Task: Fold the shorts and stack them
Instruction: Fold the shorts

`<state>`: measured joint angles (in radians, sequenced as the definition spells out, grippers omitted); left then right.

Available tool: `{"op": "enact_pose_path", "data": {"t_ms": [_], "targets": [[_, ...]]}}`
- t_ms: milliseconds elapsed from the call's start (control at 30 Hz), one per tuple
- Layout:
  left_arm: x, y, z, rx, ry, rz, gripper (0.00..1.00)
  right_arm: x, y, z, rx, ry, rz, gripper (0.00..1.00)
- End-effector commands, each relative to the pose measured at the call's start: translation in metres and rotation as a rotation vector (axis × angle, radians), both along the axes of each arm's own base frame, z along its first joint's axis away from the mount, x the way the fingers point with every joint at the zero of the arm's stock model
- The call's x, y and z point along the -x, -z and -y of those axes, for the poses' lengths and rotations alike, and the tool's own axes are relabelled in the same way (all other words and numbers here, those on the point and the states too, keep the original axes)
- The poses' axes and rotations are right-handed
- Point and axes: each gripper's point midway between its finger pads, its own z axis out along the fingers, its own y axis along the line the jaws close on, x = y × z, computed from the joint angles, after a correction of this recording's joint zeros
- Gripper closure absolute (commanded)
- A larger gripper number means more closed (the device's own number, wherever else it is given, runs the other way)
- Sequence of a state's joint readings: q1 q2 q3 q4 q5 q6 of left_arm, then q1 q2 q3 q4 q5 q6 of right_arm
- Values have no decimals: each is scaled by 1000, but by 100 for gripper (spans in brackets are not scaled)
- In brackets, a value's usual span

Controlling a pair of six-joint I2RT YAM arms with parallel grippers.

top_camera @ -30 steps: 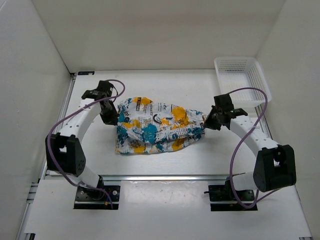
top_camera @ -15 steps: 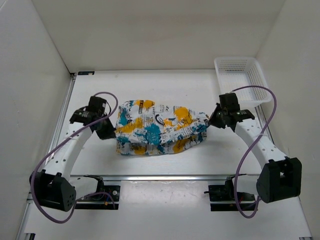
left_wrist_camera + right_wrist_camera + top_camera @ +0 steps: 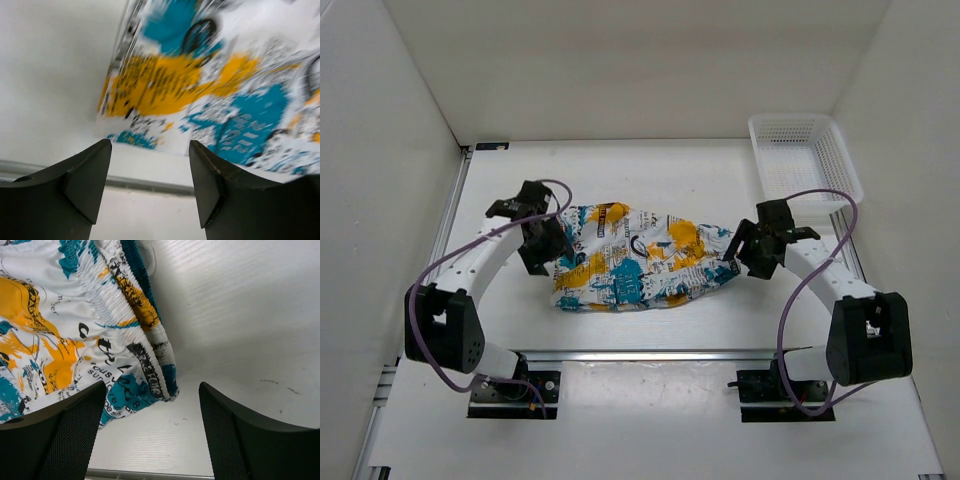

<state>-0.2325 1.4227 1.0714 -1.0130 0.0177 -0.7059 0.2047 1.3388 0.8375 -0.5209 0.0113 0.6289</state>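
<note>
Top view: shorts (image 3: pixel 640 258) lie crumpled and roughly flat across the middle of the surface (image 3: pixel 670 170), long axis left to right, well apart from the white basket (image 3: pixel 760 160) at the far right corner. Left gripper (image 3: pixel 558 245) sits at the left end of the cloth, right gripper (image 3: pixel 730 250) at the right end; both low and close to the fabric. One fold is made already, by the look of it; this reads as the moment to choose a grip. Left wrist view: left gripper (image 3: pixel 150 170) spread, nothing between its fingers (image 3: pixel 87 180); the printed edge of the shorts (image 3: pixel 210 90) lies just beyond the tips, picture blurred. Right wrist view: right gripper (image 3: pixel 152 430) likewise spread and empty; the gathered waistband (image 3: pixel 125 305) ends just ahead of the tips, bare surface (image 3: pixel 240 315) to its right. To do this well, I judge: bring each gripper down on a true corner, take all layers rather than the top one only, pinch at the stiffer waistband on the right, lift both ends together and level, and keep light tension so the cloth does not bunch as it folds over.
</note>
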Motion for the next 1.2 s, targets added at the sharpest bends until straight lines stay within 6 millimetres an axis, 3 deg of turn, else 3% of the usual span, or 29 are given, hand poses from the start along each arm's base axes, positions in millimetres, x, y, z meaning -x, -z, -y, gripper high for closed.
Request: {"op": "enact_pose_path", "data": {"t_ms": [0, 167, 267, 300, 367, 467, 500, 600, 633, 700, 800, 833, 933, 1100, 1167], "targets": [[-40, -23, -14, -71, -19, 110, 26, -7, 10, -8, -88, -13, -11, 20], [-83, -12, -13, -74, -14, 103, 33, -15, 27, -24, -182, -43, -25, 25], [-93, 2, -14, -70, -21, 83, 38, -17, 40, -23, -169, -36, -50, 30], [-95, 13, -15, -65, -17, 55, 45, -19, 41, -24, -159, -42, -51, 32], [-98, 18, -11, -25, -16, 59, 49, -18, 48, -26, -142, -57, -69, 37], [-94, 24, -24, -1, -48, 66, 50, -20, 54, -30, -122, -68, -77, 60], [-95, 23, -26, 10, -56, 77, 50, -20, 55, -28, -113, -64, -75, 75], [-93, 25, -29, 14, -54, 68, 49, -21, 58, -23, -82, -49, -85, 100], [-89, 32, -32, 12, -63, 45, 49, -21, 58, -19, -58, -52, -89, 100], [-86, 39, -32, 9, -63, 24, 51, -24, 51, -10, -8, -38, -63, 100], [-82, 56, -36, 30, -82, -1, 66, -25, 34, -1, 36, -42, -22, 100], [-82, 58, -36, 31, -82, 2, 75, -28, 23, -2, 31, -42, 5, 100], [-81, 72, -31, 59, -84, -38, 87, -31, 10, 4, 80, -49, 30, 100], [-78, 81, 4, 95, -24, -65, 90, -40, -22, 11, 143, -56, 97, 100], [-76, 83, 20, 85, 16, -68, 90, -49, -49, 10, 212, -63, 172, 100]]}}
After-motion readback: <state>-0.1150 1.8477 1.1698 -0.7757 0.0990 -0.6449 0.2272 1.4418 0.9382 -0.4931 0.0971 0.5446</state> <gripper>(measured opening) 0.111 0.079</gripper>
